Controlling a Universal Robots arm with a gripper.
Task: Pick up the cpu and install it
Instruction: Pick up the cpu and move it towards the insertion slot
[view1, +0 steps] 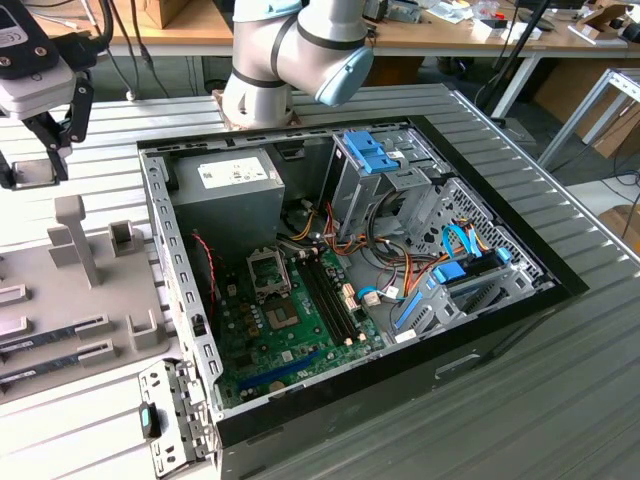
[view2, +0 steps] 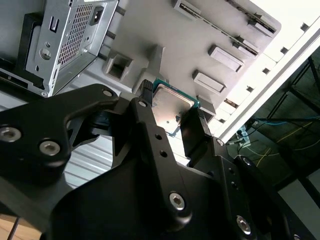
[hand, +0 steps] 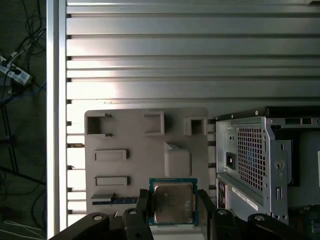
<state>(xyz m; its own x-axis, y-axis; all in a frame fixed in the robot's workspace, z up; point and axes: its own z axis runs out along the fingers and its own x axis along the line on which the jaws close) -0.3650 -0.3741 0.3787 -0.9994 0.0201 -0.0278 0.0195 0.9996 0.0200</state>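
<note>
Silver-grey metal with a thin green rim marks the cpu (hand: 172, 204), which is clamped between the two black fingers (hand: 141, 200) of the gripper (hand: 173, 194). The jaws are closed only to the chip's width, with one finger pressing on each of two opposite edges. The metal face is turned toward the first wrist view's camera.

The chip hangs clear above the grey parts tray (hand: 135, 150). This tray lies on the slatted metal table (hand: 190, 60), just beside the open computer case (view1: 180, 300).

In the exterior view the gripper stands at the exterior view's left, over the tray and outside the case. The green motherboard (view1: 290, 340) lies flat inside the case, well apart from the held chip. The power supply (view1: 232, 185) sits at the end of the case nearest the arm's base (view1: 255, 100).
</note>
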